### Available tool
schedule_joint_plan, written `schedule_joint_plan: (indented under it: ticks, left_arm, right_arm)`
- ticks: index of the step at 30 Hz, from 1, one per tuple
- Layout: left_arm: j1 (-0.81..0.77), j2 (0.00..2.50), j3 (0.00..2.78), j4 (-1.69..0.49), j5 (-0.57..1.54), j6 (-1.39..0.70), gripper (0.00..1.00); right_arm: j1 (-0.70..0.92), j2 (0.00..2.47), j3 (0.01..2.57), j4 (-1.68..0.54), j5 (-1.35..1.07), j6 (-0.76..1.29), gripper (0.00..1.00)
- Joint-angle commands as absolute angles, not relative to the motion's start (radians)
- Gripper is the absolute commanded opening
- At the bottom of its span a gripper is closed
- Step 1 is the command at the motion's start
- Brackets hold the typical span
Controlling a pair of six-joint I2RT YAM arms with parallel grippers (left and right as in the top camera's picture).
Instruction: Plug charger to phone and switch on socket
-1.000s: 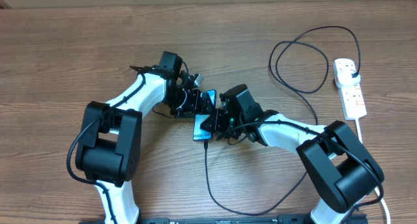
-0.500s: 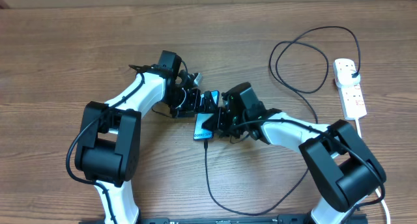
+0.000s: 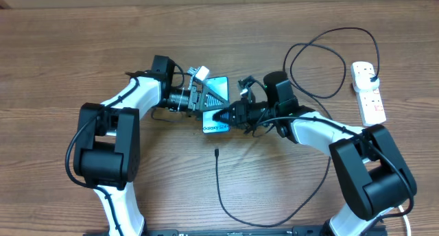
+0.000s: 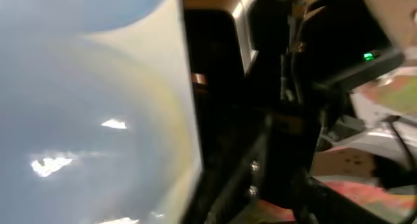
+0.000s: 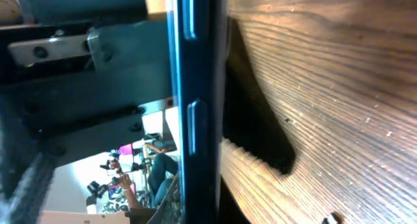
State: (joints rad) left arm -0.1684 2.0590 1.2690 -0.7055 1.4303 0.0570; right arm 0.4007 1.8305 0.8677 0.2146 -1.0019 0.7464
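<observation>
The phone [image 3: 221,86], light blue with dark "Galaxy" text, hangs tilted just above the table centre, its shadow below it. My left gripper [image 3: 206,99] is closing on it from the left and my right gripper [image 3: 225,116] pinches its lower right edge. Its screen [image 4: 85,107] fills the left of the left wrist view. The right wrist view shows it edge-on [image 5: 199,87]. The charger's connector tip [image 3: 216,152] lies on the wood below the phone, apart from it. Its thin black cable [image 3: 219,195] loops round to a plug [image 3: 371,73] in the white socket [image 3: 370,102] at the far right.
The black cable makes a large loop [image 3: 322,64] at the back right, beside the socket. The socket's thick white cord [image 3: 379,136] runs toward the front right, behind my right arm. The wooden table [image 5: 326,87] lies close under the phone.
The phone has moved up and back, away from the connector tip it lay against. My left arm drew back to the left, and my right arm swung back and right, its gripper closing.
</observation>
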Motion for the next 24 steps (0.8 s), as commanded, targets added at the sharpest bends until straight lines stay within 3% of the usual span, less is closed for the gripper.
schedule_joint_plan:
  ticks: [1, 9, 19, 24]
  left_arm:
    - [-0.168, 2.065, 1.271, -0.702, 1.581, 0.1, 0.72]
    - [-0.154, 2.054, 1.348, -0.705, 1.582, 0.0, 0.6]
    - [-0.149, 2.05, 1.482, -0.706, 1.581, -0.06, 0.61]
    - [-0.149, 2.05, 1.489, -0.699, 1.581, -0.06, 0.55]
  right_arm:
    - [0.4, 1.793, 0.894, 0.244, -1.001, 0.732, 0.04]
    - [0.4, 1.793, 0.894, 0.289, -0.997, 0.785, 0.04]
    - [0.4, 1.793, 0.894, 0.282, -1.076, 0.783, 0.04]
    - [0.4, 1.793, 0.894, 0.282, -1.085, 0.785, 0.04]
